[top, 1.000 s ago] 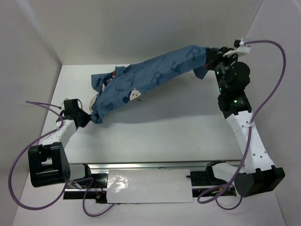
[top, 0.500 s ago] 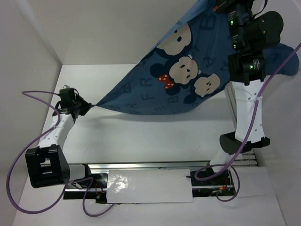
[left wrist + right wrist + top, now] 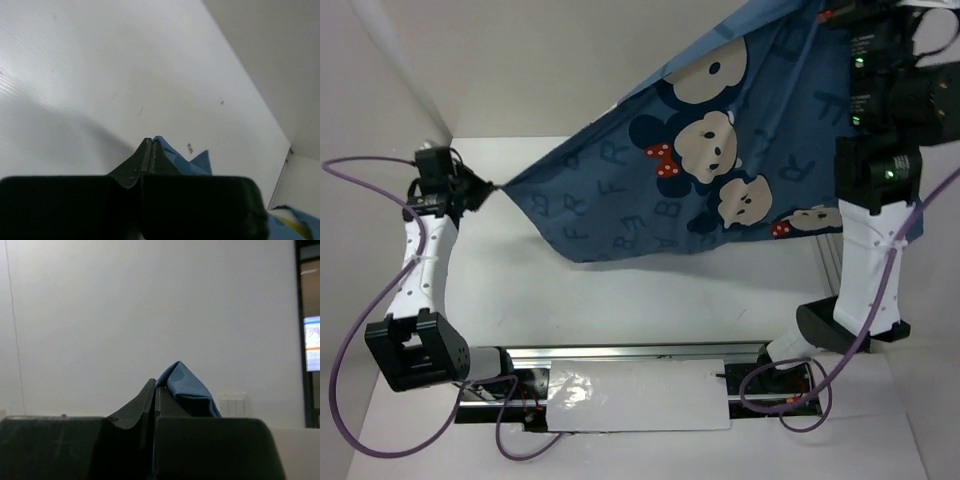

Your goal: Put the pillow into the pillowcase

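The pillowcase point(image 3: 720, 170), denim blue with letters and mouse faces, hangs spread in the air between my two grippers. My left gripper point(image 3: 483, 188) is shut on its left corner above the table's left side; the blue corner point(image 3: 172, 152) pokes out beside the closed fingertips point(image 3: 150, 142). My right gripper point(image 3: 825, 12) is raised high at the top right and is shut on another edge; a blue fold point(image 3: 185, 382) drapes over its closed tips point(image 3: 155, 385). The pillow is not plainly in view. A small white and pale yellow patch point(image 3: 295, 222) shows at the left wrist view's corner.
White enclosure walls stand at the left and back point(image 3: 520, 60). The right arm point(image 3: 870, 250) stands upright over the table's right side. A metal rail with a white sheet point(image 3: 640, 395) runs along the near edge. Purple cables point(image 3: 360, 300) loop by both bases.
The right gripper has risen high and pulled the pillowcase up off the table, so it hangs spread. The left gripper has moved back and left with its corner.
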You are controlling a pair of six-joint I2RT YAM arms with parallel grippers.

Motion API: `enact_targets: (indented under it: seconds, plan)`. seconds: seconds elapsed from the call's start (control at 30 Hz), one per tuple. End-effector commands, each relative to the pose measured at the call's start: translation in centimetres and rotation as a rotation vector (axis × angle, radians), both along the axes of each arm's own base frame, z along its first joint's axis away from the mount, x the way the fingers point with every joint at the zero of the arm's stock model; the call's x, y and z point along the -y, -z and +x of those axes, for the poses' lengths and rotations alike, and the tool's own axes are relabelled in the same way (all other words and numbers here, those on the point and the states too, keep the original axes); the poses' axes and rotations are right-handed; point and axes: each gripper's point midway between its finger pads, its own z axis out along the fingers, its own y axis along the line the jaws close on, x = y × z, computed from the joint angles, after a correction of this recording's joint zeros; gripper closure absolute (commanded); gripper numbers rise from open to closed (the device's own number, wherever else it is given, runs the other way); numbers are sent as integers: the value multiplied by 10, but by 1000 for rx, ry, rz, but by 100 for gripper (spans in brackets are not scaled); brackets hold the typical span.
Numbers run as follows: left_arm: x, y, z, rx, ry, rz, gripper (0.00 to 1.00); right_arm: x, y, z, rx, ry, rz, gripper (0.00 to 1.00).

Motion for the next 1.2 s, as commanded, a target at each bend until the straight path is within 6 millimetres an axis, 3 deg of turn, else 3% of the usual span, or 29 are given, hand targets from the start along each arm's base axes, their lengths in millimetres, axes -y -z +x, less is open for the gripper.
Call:
enact_targets:
  seconds: [0.0, 0.03, 0.07, 0.1, 0.13, 0.17, 0.2, 0.27, 0.3, 0.33, 0.43, 0.47, 0.5, 0.57, 0.6, 0.67, 0.7, 0.73, 0.77, 0.8, 0.83, 0.9, 0.93, 0.97, 1.0, 1.03, 1.07, 1.1, 1.17]
  plan:
    - [-47, -91, -33, 81, -195, 157, 100, 80, -86, -211, 516, 141, 212, 100]
    - [-60, -109, -45, 89, -269, 179, 100, 83, -84, -216, 506, 169, 199, 100]
    - [-64, -145, -59, 134, -314, 184, 100, 97, -81, -248, 526, 197, 235, 100]
    - [-64, -168, -67, 181, -330, 197, 100, 99, -72, -234, 485, 232, 236, 100]
    - [-69, -191, -78, 219, -355, 234, 100, 105, -68, -242, 480, 264, 242, 100]
    - [-71, -231, -101, 283, -389, 281, 100, 117, -64, -263, 480, 299, 276, 100]
    - [-68, -250, -111, 320, -393, 286, 100, 121, -61, -265, 465, 320, 279, 100]
    - [-70, -280, -132, 365, -422, 346, 100, 131, -63, -294, 501, 357, 298, 100]
    - [-67, -303, -144, 423, -426, 362, 100, 132, -63, -298, 493, 349, 298, 100]
    - [-68, -307, -151, 428, -447, 370, 100, 136, -68, -317, 530, 346, 312, 100]
    - [-70, -324, -175, 457, -492, 410, 100, 131, -72, -324, 549, 344, 285, 100]
    - [-72, -327, -179, 459, -500, 427, 100, 130, -72, -318, 541, 354, 279, 100]
    - [-73, -333, -185, 470, -510, 450, 100, 137, -68, -326, 541, 365, 313, 100]
    - [-73, -336, -187, 471, -505, 467, 100, 135, -64, -301, 494, 375, 310, 100]
    - [-72, -336, -186, 473, -496, 464, 100, 135, -64, -301, 493, 375, 310, 100]
    - [-73, -316, -161, 428, -452, 450, 100, 125, -63, -258, 417, 348, 285, 100]
    - [-68, -307, -147, 418, -401, 432, 100, 110, -64, -224, 379, 310, 242, 100]
    - [-73, -280, -121, 361, -371, 418, 100, 101, -62, -198, 337, 297, 205, 100]
    - [-73, -265, -108, 330, -356, 395, 100, 100, -66, -194, 345, 314, 184, 100]
    - [-79, -242, -91, 266, -346, 386, 100, 97, -65, -174, 321, 310, 175, 100]
    - [-83, -210, -77, 186, -342, 356, 100, 94, -60, -139, 279, 276, 184, 100]
    - [-91, -179, -58, 108, -351, 344, 100, 91, -35, -85, 152, 249, 193, 100]
    - [-93, -143, -42, 29, -329, 317, 100, 90, -22, -71, 102, 246, 190, 100]
    - [-94, -127, -32, 2, -312, 305, 100, 92, 2, -42, 13, 263, 187, 100]
    - [-96, -120, -16, 25, -302, 300, 100, 92, 60, 19, -170, 283, 179, 100]
    - [-95, -80, 0, -45, -258, 280, 100, 101, 93, 37, -258, 321, 225, 100]
    - [-100, -70, 16, -28, -260, 283, 100, 104, 174, 88, -448, 358, 217, 100]
    - [-98, -47, 20, -80, -243, 274, 100, 107, 218, 109, -531, 381, 230, 100]
    - [-89, -22, 50, -80, -188, 296, 100, 119, 299, 144, -673, 453, 296, 100]
